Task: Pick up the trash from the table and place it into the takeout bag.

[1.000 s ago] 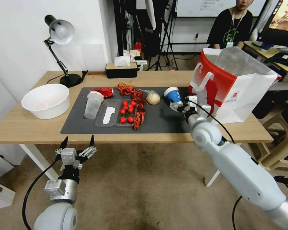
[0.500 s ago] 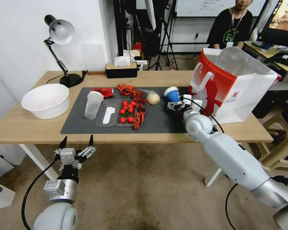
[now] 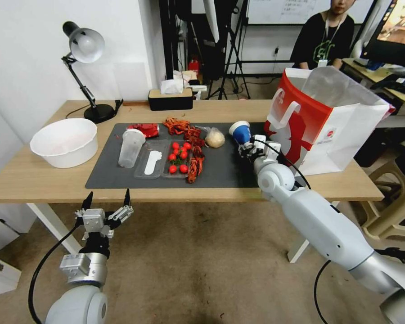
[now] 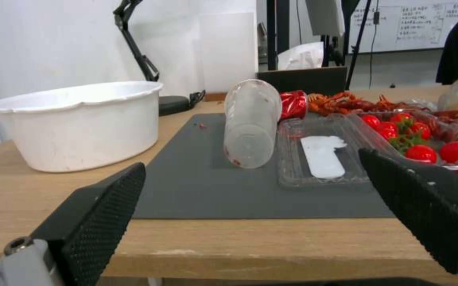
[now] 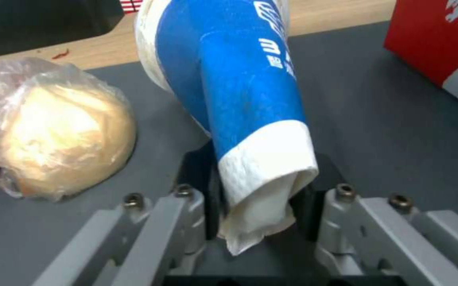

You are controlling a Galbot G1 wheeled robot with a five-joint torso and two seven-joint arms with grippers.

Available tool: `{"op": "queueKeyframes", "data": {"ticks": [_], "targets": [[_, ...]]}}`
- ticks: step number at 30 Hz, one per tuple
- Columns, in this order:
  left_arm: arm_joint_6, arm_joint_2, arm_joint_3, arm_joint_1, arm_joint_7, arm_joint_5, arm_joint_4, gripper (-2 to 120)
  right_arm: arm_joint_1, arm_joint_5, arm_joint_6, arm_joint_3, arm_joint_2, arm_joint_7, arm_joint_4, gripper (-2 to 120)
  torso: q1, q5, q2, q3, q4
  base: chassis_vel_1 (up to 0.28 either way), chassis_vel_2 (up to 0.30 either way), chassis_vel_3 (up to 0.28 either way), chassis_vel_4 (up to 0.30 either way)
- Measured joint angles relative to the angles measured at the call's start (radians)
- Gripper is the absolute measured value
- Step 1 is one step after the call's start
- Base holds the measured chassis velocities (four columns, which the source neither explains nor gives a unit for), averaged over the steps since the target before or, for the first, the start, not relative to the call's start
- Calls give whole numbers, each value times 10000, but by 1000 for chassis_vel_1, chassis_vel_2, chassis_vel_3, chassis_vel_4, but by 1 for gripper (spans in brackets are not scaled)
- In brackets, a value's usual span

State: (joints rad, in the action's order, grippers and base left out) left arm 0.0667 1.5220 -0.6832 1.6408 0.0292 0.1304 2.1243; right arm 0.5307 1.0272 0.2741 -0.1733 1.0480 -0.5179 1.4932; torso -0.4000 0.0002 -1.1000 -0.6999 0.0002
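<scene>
My right gripper (image 3: 248,148) is shut on the crumpled bottom of the blue paper cup (image 3: 241,132), which tilts up over the right end of the dark mat (image 3: 225,168). In the right wrist view the cup (image 5: 239,79) is squeezed between the fingers of that gripper (image 5: 255,190). The red-and-white takeout bag (image 3: 319,117) stands open just to its right. On the mat lie the clear plastic cup (image 3: 130,148), the crushed red can (image 3: 145,129) and the wrapped beige lump (image 3: 215,137). My left gripper (image 3: 105,208) hangs open in front of the table's (image 3: 40,180) front edge.
A large white basin (image 3: 65,141) sits at the table's left end. A clear tray of red tomatoes (image 3: 177,157) and red shell scraps (image 3: 194,164) occupy the mat's middle. A desk lamp (image 3: 86,47) and a tissue box (image 3: 170,98) stand at the back.
My right arm swung a little to the left, closing its gripper on the blue cup. The left arm stayed where it was.
</scene>
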Motion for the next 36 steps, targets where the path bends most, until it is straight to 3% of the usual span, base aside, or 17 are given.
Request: {"op": "queueKeyframes", "data": {"ticks": [6, 8, 17, 21, 29, 31, 36], "targets": [[5, -6, 0, -12, 0, -1, -14, 100, 245, 1, -2, 255, -247, -12, 1061, 11, 0, -2, 0, -2, 0, 0, 0, 0, 0], [6, -1, 12, -26, 0, -5, -26, 100, 500, -12, -16, 564, -531, -30, 2072, 4, 1, 2, 0, -2, -1, 0, 0, 0, 0], [10, 31, 114, -68, 2, -77, -73, 100, 1022, -14, -40, 1591, -1382, 141, 4270, 3, 0, -2, 0, -1, -4, 0, 0, 0, 0], [6, 41, 156, -72, 11, -114, -81, 100, 1026, 435, -1, 2773, -1820, 202, 5445, 3, 1, -1, 0, 1, -2, 0, 0, 0, 0], [2, 62, 205, -63, 20, -172, -81, 100, 616, 925, 333, 4066, -2284, -286, 5695, 3, 1, -1, 0, 0, -2, 0, 0, 0, 0], [2, 93, 257, -52, 27, -226, -84, 100, 378, 1128, 810, 4748, -2548, -969, 5336, 3, 0, 1, 0, 0, -2, 0, 0, 0, 0], [4, 119, 315, -39, 35, -290, -87, 100, 306, 1281, 1102, 5148, -2768, -1262, 4921, 3, 0, 2, 0, -1, -2, 0, 0, 0, 0]]}}
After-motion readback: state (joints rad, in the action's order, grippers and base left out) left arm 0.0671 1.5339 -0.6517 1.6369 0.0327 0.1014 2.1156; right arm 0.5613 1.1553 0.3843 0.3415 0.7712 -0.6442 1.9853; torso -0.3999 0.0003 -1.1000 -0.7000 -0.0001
